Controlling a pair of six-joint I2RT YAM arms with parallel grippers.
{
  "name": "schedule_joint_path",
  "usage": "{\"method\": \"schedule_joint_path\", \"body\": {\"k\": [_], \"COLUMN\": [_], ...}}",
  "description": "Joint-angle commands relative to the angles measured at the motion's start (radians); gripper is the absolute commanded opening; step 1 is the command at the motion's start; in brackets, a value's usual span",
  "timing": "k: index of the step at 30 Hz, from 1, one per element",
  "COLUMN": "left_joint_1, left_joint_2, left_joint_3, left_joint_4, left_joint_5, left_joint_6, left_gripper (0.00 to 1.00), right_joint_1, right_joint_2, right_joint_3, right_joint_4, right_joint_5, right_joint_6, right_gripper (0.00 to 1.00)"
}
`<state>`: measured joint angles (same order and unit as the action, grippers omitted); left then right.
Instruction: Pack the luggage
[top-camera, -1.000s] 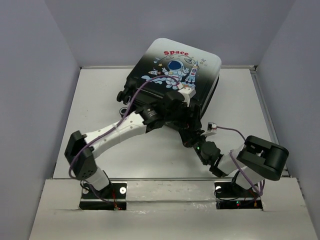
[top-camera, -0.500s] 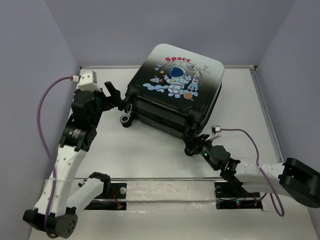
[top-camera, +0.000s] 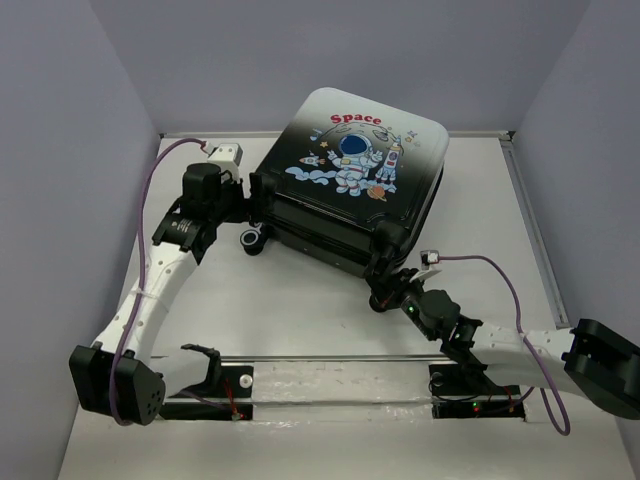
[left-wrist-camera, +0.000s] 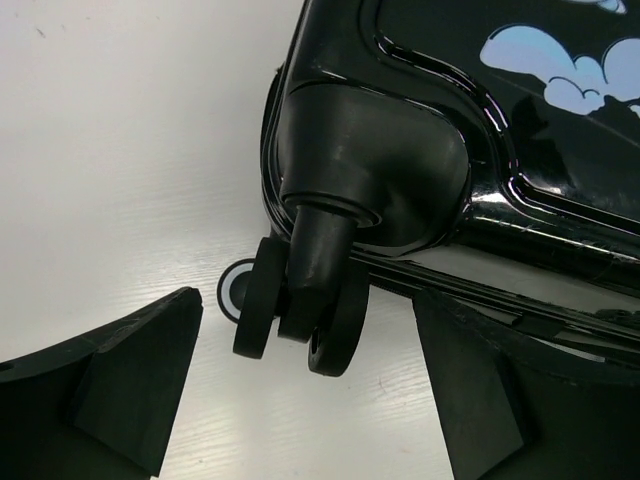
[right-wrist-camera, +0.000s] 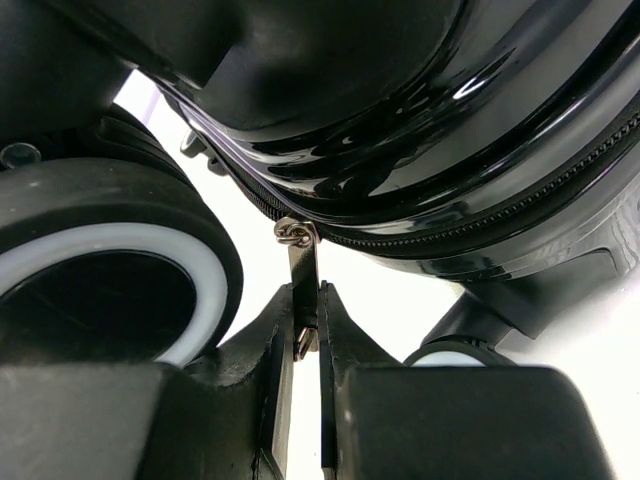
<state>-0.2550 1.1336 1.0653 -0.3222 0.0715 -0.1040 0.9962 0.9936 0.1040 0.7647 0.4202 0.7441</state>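
Zip run at near-right corner: slip risk.
Luggage (top-camera: 350, 180) lies flat, far centre of the table (top-camera: 300, 310). Right gripper (right-wrist-camera: 305, 312) is pinched on the thin zip pull (right-wrist-camera: 299, 270); left gripper (left-wrist-camera: 305, 380) stands wide apart, a wheel (left-wrist-camera: 300, 315) between, untouched. Pull may slide out; unbraced luggage likely skids.

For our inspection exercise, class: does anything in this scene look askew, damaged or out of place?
The luggage lies askew, turned diagonally to the edges of the table. No damage or spill shows. The right pincer pinches its zipper pull; the left pincer stands open by a wheel.
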Motion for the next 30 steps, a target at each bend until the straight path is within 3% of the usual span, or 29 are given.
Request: {"method": "schedule_joint_path", "body": {"k": [1,11,16,17,19,21,23,26,27,28,30], "left_joint_1": [0.003,0.003,0.003,0.003,0.003,0.003,0.003,0.003,0.003,0.003,0.002], "left_joint_2": [0.054,0.103,0.13,0.132,0.133,0.135,0.135,0.141,0.143,0.146,0.14], "left_joint_3": [0.035,0.045,0.062,0.061,0.061,0.055,0.048,0.041,0.038,0.027,-0.016], "left_joint_4": [0.021,0.017,0.011,0.008,0.0,-0.003,-0.002,0.0,0.009,0.015,0.06], "left_joint_5": [0.094,0.136,0.165,0.168,0.175,0.18,0.185,0.191,0.211,0.227,0.304], "left_joint_6": [0.038,0.038,0.041,0.04,0.035,0.032,0.029,0.015,0.012,-0.003,-0.026], "left_gripper": [0.99,0.98,0.67,0.67,0.76,0.75,0.65,0.31,0.13,0.06,0.06], "right_joint_1": [0.021,0.021,0.021,0.021,0.021,0.021,0.021,0.021,0.021,0.021,0.021], "right_joint_2": [-0.019,-0.001,-0.004,-0.007,-0.013,-0.019,-0.019,-0.019,-0.019,-0.018,-0.021], "right_joint_3": [0.056,0.063,0.056,0.053,0.051,0.051,0.054,0.057,0.057,0.06,0.065], "right_joint_4": [0.12,0.12,0.122,0.119,0.116,0.107,0.105,0.094,0.093,0.091,0.081], "right_joint_5": [-0.063,-0.075,-0.072,-0.069,-0.066,-0.064,-0.064,-0.063,-0.063,-0.064,-0.069], "right_joint_6": [-0.022,-0.011,-0.006,-0.006,-0.008,-0.011,-0.012,-0.012,-0.012,-0.015,-0.017], "right_gripper": [0.07,0.07,0.07,0.07,0.07,0.07,0.07,0.07,0.07,0.07,0.07]}}
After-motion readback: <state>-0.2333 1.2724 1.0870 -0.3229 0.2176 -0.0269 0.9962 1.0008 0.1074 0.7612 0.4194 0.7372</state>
